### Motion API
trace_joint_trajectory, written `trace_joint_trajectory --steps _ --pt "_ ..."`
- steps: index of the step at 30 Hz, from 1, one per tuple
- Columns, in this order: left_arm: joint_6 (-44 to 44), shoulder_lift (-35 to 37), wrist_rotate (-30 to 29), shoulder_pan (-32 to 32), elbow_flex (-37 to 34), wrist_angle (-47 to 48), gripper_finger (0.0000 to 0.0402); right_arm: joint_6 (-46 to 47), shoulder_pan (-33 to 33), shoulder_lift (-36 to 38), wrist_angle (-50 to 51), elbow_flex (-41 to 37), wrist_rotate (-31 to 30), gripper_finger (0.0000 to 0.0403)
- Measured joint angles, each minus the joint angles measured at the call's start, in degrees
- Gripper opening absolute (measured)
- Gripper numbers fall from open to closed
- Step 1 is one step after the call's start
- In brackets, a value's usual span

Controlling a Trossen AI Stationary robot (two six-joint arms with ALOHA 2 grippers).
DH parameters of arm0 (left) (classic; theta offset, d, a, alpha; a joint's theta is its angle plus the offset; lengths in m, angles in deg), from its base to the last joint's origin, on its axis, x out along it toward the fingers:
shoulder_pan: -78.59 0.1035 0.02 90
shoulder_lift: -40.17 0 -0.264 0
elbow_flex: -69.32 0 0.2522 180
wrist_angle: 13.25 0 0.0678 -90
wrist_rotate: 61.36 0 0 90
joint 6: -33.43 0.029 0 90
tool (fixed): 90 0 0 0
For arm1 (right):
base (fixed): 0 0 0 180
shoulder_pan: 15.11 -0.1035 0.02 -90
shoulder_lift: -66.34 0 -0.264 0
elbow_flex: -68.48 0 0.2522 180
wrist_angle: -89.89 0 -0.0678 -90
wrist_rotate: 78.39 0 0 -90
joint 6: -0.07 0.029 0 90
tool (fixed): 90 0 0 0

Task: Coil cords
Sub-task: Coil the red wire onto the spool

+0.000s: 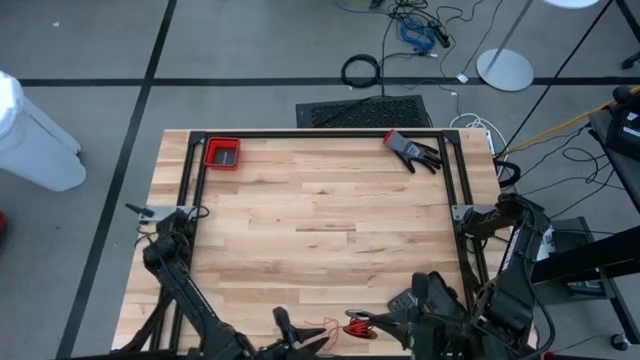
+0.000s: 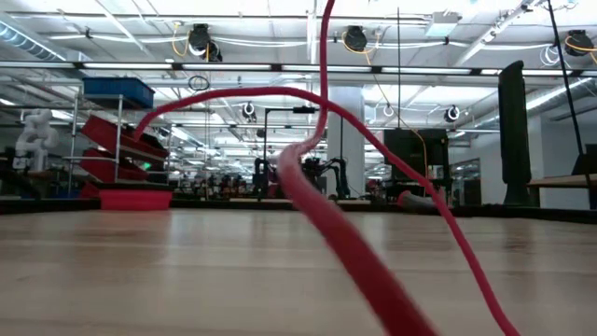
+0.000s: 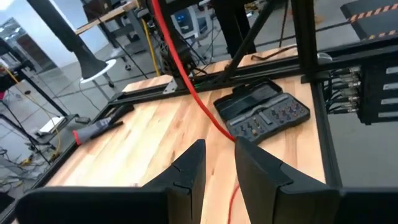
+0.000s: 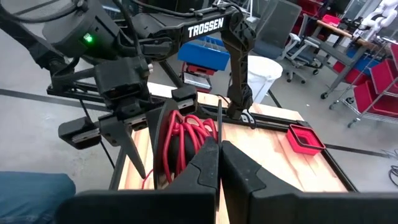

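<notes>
Red cord point(image 1: 352, 325) wound in loops on a spool held above the near edge of the desk point(image 1: 320, 215), one strand running slack through the partly open left fingers point(image 3: 186, 171), right fingers point(image 4: 205, 168) pressed fully together just behind the loops, holding the spool by its thin rim. Spool held up in a firm pinch. Pale wood planks in a black frame, red tray point(image 1: 222, 153) and glove point(image 1: 411, 150) at the far corners, grey floor, stray cables and shelving beyond.

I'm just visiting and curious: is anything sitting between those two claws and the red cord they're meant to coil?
Nothing visible does. The red cord is on a spool held up by the right gripper over the table's near edge, right between the left gripper and the right gripper; in the right wrist view its coil sits directly before the shut fingers.
</notes>
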Motion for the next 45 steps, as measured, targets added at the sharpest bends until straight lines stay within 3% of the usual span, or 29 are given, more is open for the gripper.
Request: trace_joint_trajectory --steps 6,15,45 --pt "-2.8 -0.4 4.3 1.0 0.0 0.3 0.0093 -0.2 0.0 0.0 0.0 0.0 0.0 0.0" --pt "-8.0 -1.5 6.1 2.3 0.0 1.3 0.0093 -0.2 0.0 0.0 0.0 0.0 -0.1 0.0" --pt "-9.0 -2.8 7.1 4.2 0.0 3.3 0.0093 -0.3 0.0 -0.1 0.0 0.0 -0.1 0.0"
